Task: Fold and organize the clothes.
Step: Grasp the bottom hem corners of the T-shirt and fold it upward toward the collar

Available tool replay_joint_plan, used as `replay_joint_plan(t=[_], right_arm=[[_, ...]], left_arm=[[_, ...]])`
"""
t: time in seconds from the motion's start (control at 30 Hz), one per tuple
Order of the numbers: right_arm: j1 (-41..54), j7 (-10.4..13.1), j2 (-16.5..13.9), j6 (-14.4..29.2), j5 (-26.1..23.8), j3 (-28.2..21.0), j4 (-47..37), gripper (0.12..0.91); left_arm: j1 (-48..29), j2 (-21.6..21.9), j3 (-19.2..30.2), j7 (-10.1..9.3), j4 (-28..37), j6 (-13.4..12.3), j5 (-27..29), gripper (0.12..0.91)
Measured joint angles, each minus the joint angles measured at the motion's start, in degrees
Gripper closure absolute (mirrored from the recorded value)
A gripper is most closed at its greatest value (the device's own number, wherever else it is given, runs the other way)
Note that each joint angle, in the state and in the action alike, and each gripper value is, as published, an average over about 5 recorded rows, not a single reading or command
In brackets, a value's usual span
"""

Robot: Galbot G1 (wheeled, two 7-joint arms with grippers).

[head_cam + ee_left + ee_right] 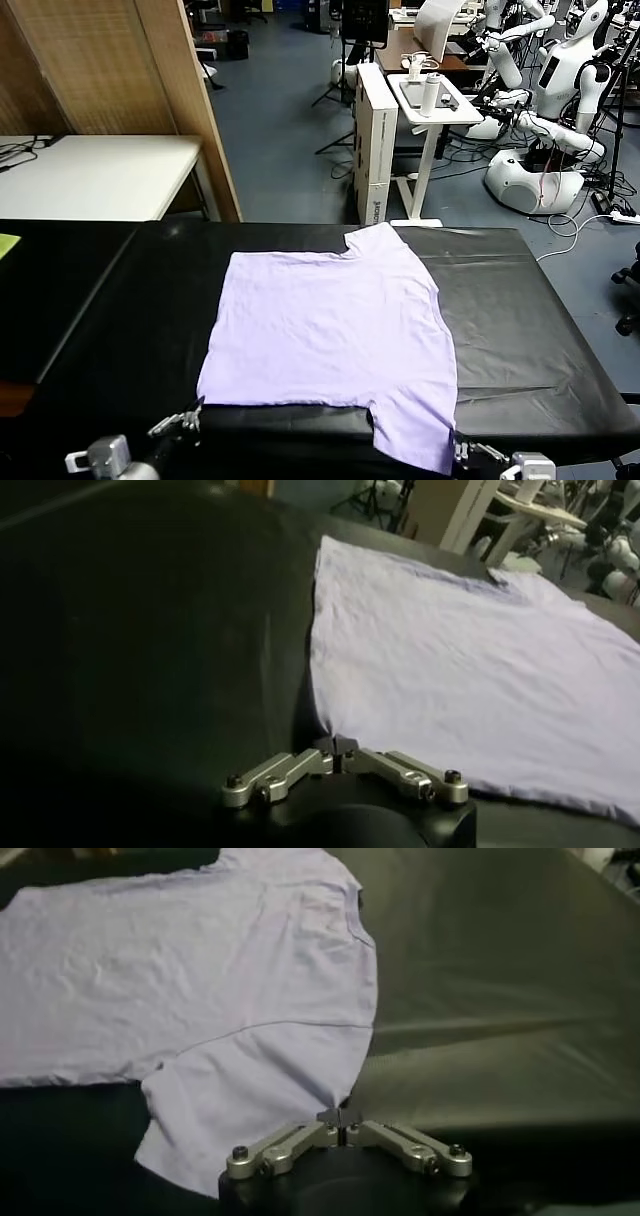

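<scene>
Nearest, the left pincer [337, 748] is pressed together on the near corner of the T-shirt [330, 330], and the right pincer [340, 1120] is pressed together on the edge of its near sleeve [250, 1088]. Beyond them the T-shirt lies flat and spread on the black bench [530, 330], its far sleeve toward the far edge. Risk: each pinch appears to hold little cloth, so an uneven lift could pull an edge free or skew the fold.
</scene>
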Motion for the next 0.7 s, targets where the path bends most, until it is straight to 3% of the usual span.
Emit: replay_joint_plan(t=[0.33,0.7], right_arm=[[11.45,-1.73,-3.64,3.19,7.27,1.28,-5.10,0.886],[28.59,-1.48,-5.35,4.03,7.10,-5.97,-18.16,0.886]], left_arm=[[-2.75,-2.83,0.72,0.98,0.15,-2.07,1.13,0.881],[-15.01,-5.50,5.52,1.82,5.82,-3.13,3.01,0.881]])
